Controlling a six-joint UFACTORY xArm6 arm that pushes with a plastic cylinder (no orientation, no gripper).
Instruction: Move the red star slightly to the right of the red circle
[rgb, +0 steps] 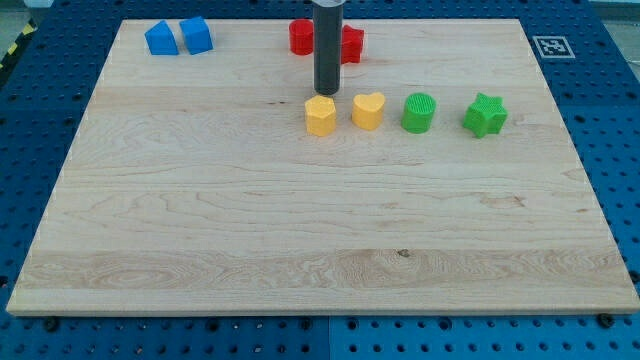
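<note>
Red star (351, 44): at the view's top, just right of the rod, partly hidden behind it.
Red circle (301, 37): just left of the rod, also partly hidden; which red piece is the star is my reading, since the rod covers their inner edges.
My tip (327, 93): on the board below the two red blocks, just above the yellow hexagon (320, 116); it touches neither red block as far as I can tell.
Gripper: none fitted, only a bare rod, so nothing is held.
Neighbours: yellow heart (368, 111), green circle (419, 113) and green star (486, 115) in a row toward the view's right; two blue blocks (161, 39) (196, 35) at the top left, well apart.
Progress: the star seems already right of the circle; any fix looks small.
Risk: the reds sit close together, so a push from the gap could shove the circle too.
Risk: a downward stroke would knock the hexagon.
Risk: a hard push could send the star well clear of the circle.
</note>
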